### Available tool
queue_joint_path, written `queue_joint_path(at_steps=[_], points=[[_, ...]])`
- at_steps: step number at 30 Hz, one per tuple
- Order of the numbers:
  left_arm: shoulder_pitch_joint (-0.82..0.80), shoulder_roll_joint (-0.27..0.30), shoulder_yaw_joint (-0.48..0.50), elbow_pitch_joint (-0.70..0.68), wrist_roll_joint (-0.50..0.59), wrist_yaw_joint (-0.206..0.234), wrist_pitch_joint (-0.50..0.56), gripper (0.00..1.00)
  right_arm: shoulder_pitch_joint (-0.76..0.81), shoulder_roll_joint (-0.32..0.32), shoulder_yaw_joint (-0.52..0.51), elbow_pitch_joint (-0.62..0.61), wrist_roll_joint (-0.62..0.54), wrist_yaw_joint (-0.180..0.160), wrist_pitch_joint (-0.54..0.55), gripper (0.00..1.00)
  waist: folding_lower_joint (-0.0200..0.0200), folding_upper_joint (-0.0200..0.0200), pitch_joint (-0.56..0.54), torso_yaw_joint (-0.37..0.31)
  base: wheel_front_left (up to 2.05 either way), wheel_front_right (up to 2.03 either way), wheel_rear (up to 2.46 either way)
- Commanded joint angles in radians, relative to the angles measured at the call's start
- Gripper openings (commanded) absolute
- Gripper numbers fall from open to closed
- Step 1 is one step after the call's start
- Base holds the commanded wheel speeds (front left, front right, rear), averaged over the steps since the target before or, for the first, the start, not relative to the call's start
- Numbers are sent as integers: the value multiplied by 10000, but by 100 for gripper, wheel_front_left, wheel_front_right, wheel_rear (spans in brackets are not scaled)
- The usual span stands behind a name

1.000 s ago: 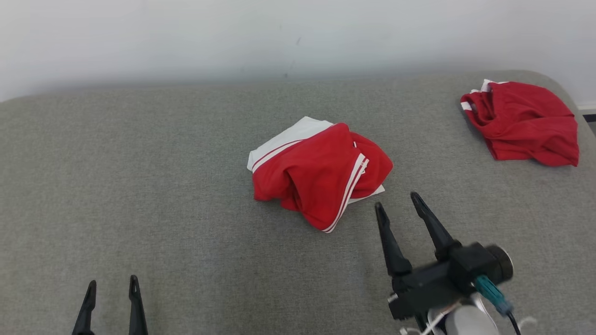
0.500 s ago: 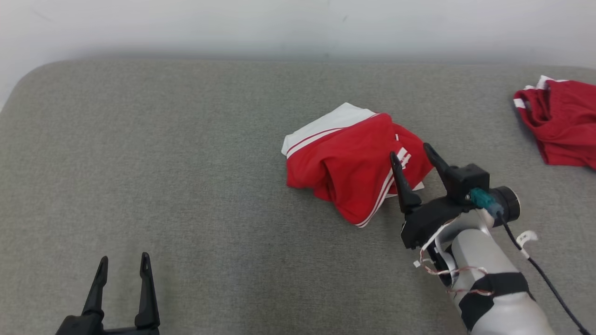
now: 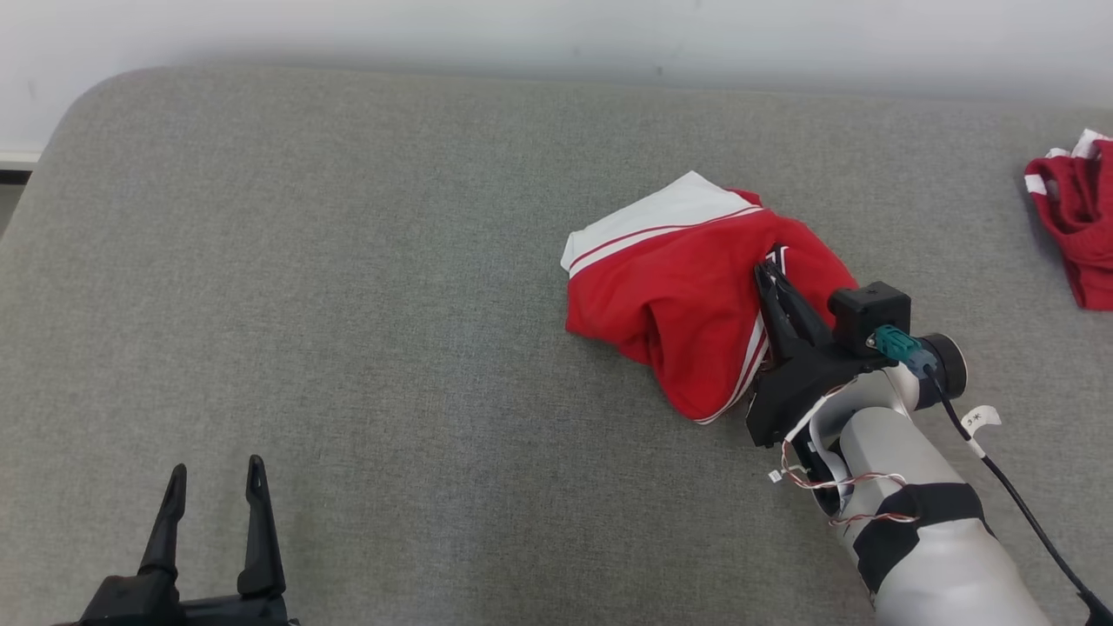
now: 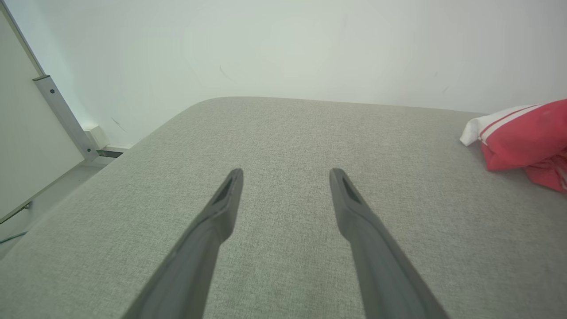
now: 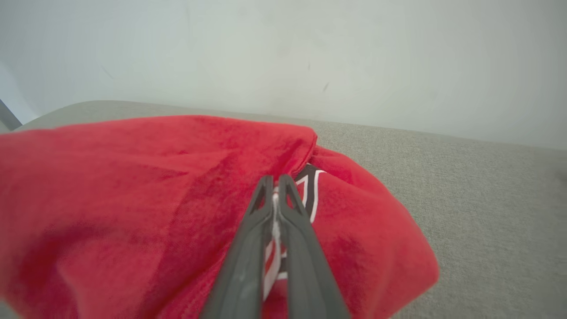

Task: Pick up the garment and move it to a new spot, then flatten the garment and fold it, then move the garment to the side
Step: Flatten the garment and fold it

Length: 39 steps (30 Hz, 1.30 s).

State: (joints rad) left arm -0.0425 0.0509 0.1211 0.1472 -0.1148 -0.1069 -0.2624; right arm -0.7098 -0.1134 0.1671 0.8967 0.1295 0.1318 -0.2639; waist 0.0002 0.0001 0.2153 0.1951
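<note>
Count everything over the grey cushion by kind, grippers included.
Garments, red and white: 2, the middle garment and the far-right garment.
Grippers: 2, the left gripper, open, and the right gripper, shut on the middle garment.
Total: 4.

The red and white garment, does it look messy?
Yes. The red and white garment lies crumpled in a heap on the grey cushion, not flat. The right gripper is shut on its folds. Another red garment sits bunched at the far right.

place: bare indoor room | grey fabric-covered surface (image 3: pixel 348 261) | plain white wall (image 3: pixel 522 26)
</note>
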Motion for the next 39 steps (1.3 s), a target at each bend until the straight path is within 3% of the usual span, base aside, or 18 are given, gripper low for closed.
queue_joint_path(at_steps=[1,12,19,29,39], points=[[15,-10,49,29,-22,-34,-34,100,172,-5,28,-87,76,-26,-1,0,-2,-1,-100,-93,0,0,0],[52,-9,153,20,-21,-117,-34,100,595,306,644,-2296,649,-26,-2,0,-2,-1,-456,-446,0,0,0],[155,-10,103,33,-230,-137,-34,100,841,606,2823,-3751,1315,-26,-1,0,-2,-1,-480,-328,0,0,0],[236,-12,-143,206,-363,-185,-34,100,1708,639,6115,-2714,1650,-26,-2,0,-2,-1,-740,185,0,0,0],[651,-9,-229,228,-415,-186,-34,100,2866,-17,7547,-2288,1913,-26,-2,0,-2,-1,-1213,-62,0,0,0]])
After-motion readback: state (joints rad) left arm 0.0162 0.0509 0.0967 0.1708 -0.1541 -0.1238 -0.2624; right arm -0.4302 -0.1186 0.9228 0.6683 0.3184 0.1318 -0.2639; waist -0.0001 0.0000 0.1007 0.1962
